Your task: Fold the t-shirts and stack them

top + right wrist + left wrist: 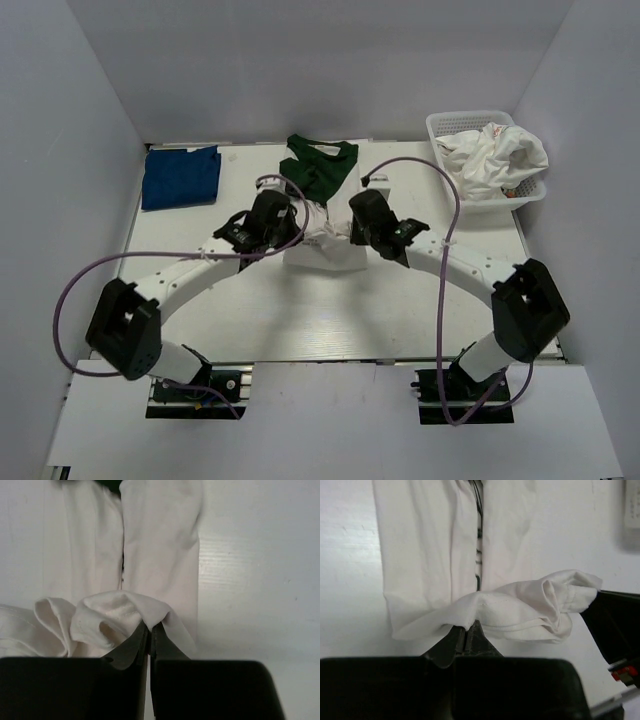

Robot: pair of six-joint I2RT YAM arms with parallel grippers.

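Gripping the white-and-green t-shirt's (325,250) near hem with left claw (467,632) and right claw (150,630) clamped on it, sides folded in ahead; dark blue t-shirt (180,177) looks done beyond the left claw, crumpled white t-shirts (495,155) off right of the right claw aren't folded yet.

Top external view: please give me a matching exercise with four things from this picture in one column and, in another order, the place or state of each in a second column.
Things:
1. dark blue t-shirt
2. white t-shirt with green sleeves
3. basket
4. crumpled white shirts

Places or states:
A. heaped inside the basket
B. in the middle, near edge pinched by the left gripper and the right gripper
C. folded flat at the far left
D. a white lattice container at the far right

Pairs: 1-C, 2-B, 3-D, 4-A
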